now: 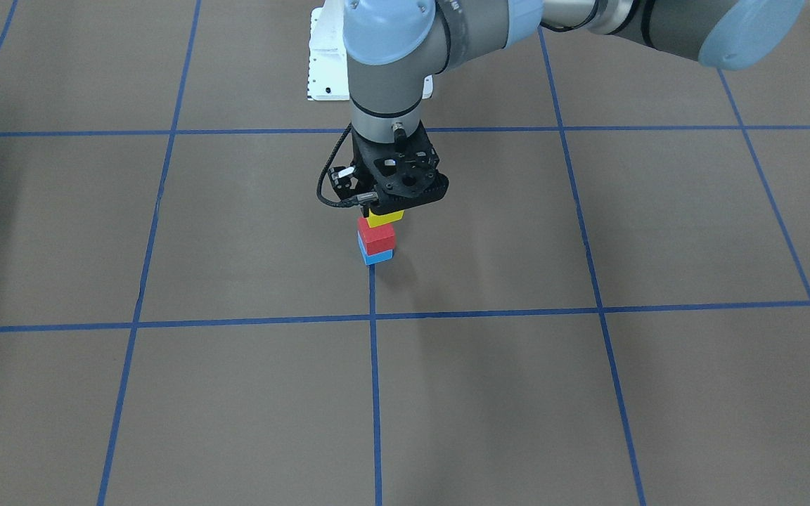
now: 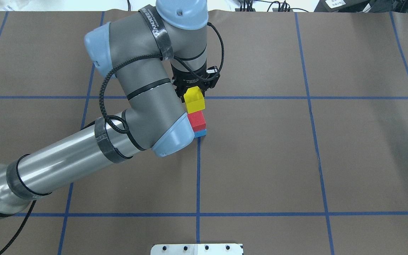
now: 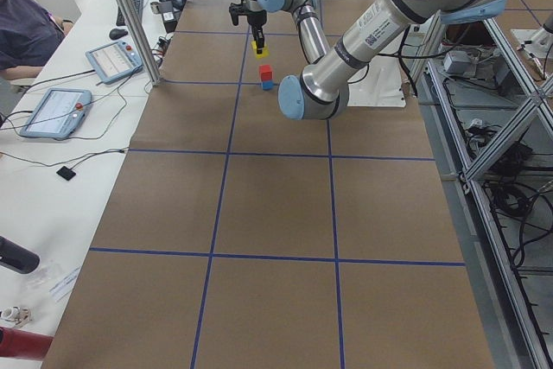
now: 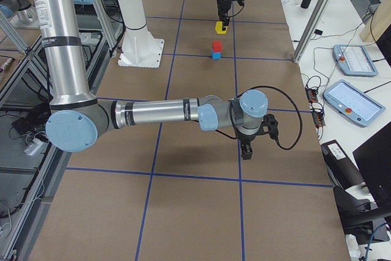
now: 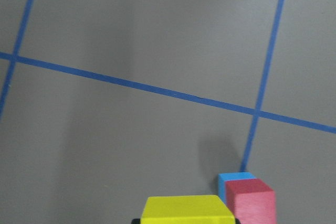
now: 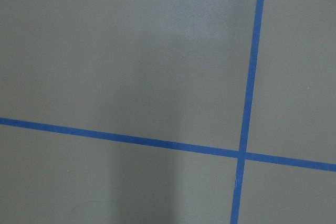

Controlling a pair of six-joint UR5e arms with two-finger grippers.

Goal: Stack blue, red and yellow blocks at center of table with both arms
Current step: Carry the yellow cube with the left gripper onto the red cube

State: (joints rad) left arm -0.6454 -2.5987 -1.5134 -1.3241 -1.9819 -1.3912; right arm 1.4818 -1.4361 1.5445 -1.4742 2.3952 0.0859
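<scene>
Two of the three blocks are already stacked near the middle of the tabletop (image 1: 588, 393). The red block (image 1: 377, 237) sits squarely on the blue block (image 1: 378, 258), and the pair stands on a blue tape line (image 1: 375, 365) just short of a crossing.

The yellow block (image 2: 194, 101) is not yet on top. It hangs clear of the tabletop in the left tool (image 1: 385, 209), which is closed on it to the block's width. The front and overhead cameras make it look close over the red block. The side cameras show a gap between yellow and red, and the left wrist camera shows the pile off to one side of the held block. It appears raised and slightly to the left of the pile, as the robot sees it. The left arm (image 2: 66, 159) reaches in from the left, wrist pointing down.

The right arm (image 4: 159, 114) stretches low over the right part of the tabletop, well apart from the pile. The right tool (image 4: 247, 149) shows only in a side view, so whether it is open or closed cannot be told. Its wrist camera sees only brown surface and tape lines.

On this evidence the job is about two-thirds done. What is left is to bring the yellow block over the red one, lower it until it rests, release it and withdraw without nudging the pile.
</scene>
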